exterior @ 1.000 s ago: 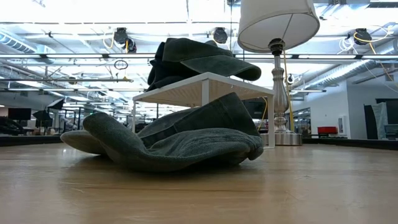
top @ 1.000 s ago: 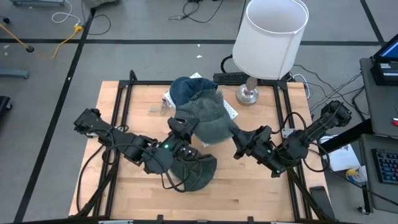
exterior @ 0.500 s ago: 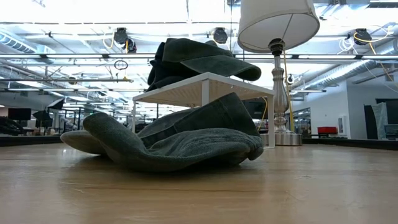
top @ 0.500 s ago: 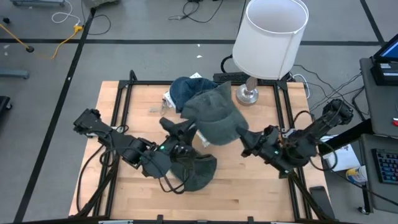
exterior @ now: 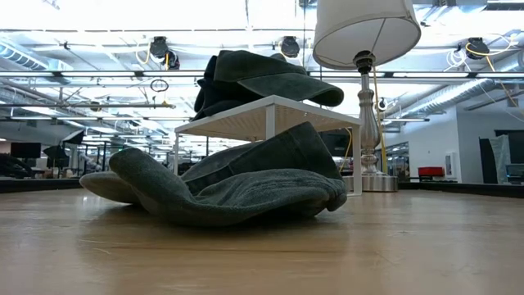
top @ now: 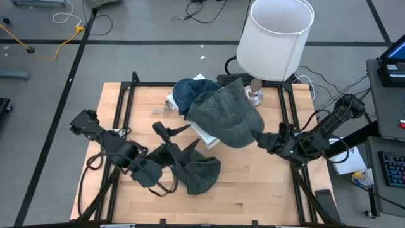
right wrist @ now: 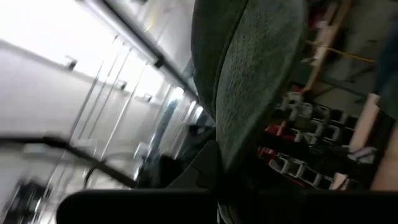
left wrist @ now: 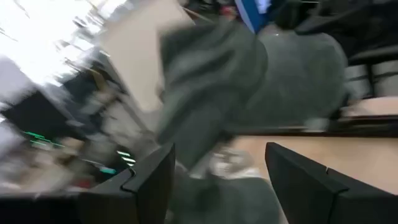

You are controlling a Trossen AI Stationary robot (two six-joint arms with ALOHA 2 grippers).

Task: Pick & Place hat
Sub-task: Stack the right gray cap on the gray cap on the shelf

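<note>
Since a second ago the grey-green hat [top: 226, 118] has shifted a little to the right, and the left arm has drawn back toward 8 o'clock.

Seen from above, the hat hangs in the air at the centre-right, its fabric draped down, overlapping the white stand [top: 204, 130] and just touching the edge of the blue hat [top: 184, 92] at its 10 o'clock. The right gripper [top: 266, 140] sits at the hat's 4 o'clock edge, its fingers [right wrist: 208, 171] closed on the brim; the right wrist view shows the fabric [right wrist: 249, 74] rising straight out of them.

At 7 o'clock from the held hat, a second dark hat [top: 197, 174] lies flat on the desk. The left gripper [top: 166, 132] hovers well above it, at its 11 o'clock, with the fingers [left wrist: 149, 180] spread wide and nothing between them.

At table height, the lying hat [exterior: 229, 184] fills the foreground, and behind it two hats rest piled on the white stand [exterior: 270, 111].

A lamp [top: 274, 39] with a white shade stands at the desk's 1 o'clock corner, its metal base [top: 253, 96] just beside the lifted hat.
</note>
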